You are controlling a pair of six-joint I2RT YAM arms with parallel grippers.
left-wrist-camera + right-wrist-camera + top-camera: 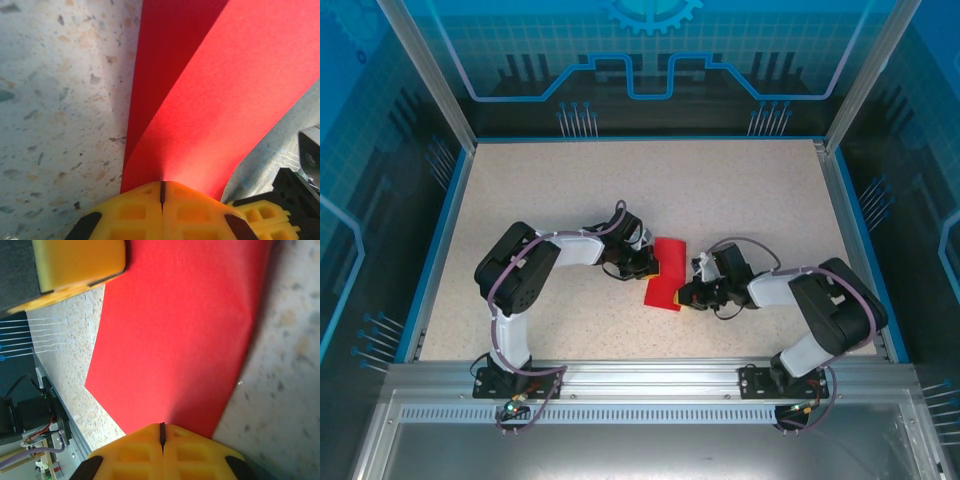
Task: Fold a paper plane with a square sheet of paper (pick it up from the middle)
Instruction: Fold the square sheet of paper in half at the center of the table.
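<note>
Early fold step, I'd say: left gripper (161, 196) and right gripper (161, 434) both pinched shut on the paper (667, 272), held doubled over; next needs edges aligned, then crease pressed.

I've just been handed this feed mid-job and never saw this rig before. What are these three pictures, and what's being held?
Two robot arms are bolted at the near edge of a speckled table. The overhead picture comes from a fixed camera above and behind them. The other two come from cameras on each wrist, looking along yellow fingers. The left gripper and right gripper are both shut on one red paper sheet, pinching it from opposite sides. The sheet looks partly folded over.
</note>
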